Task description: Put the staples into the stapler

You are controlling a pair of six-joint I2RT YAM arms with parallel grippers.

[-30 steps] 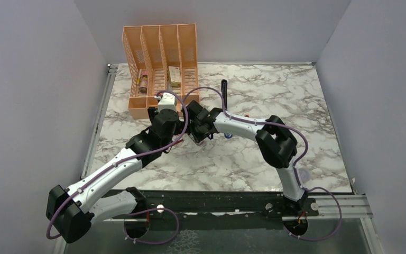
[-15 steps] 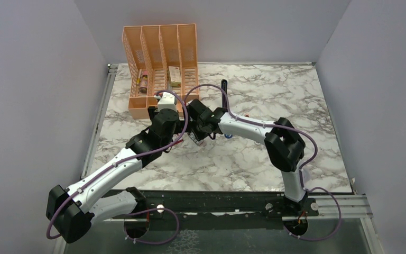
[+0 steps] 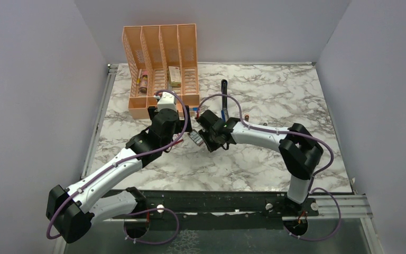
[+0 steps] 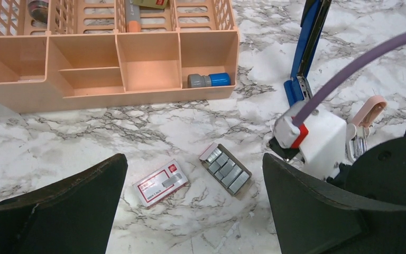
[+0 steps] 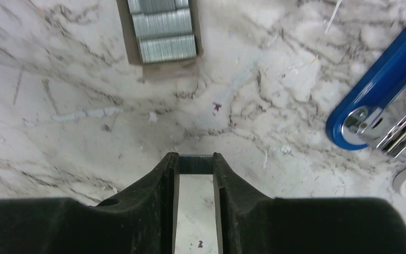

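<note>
No text reads (box label (image 4: 160,183) too small).

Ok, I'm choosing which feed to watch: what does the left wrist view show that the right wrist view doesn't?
Left wrist only: the orange organizer and the red-pink staple box. Right wrist only: the right pincer closed on what looks like a staple strip. Both: the tray of staples and the blue stapler.
</note>
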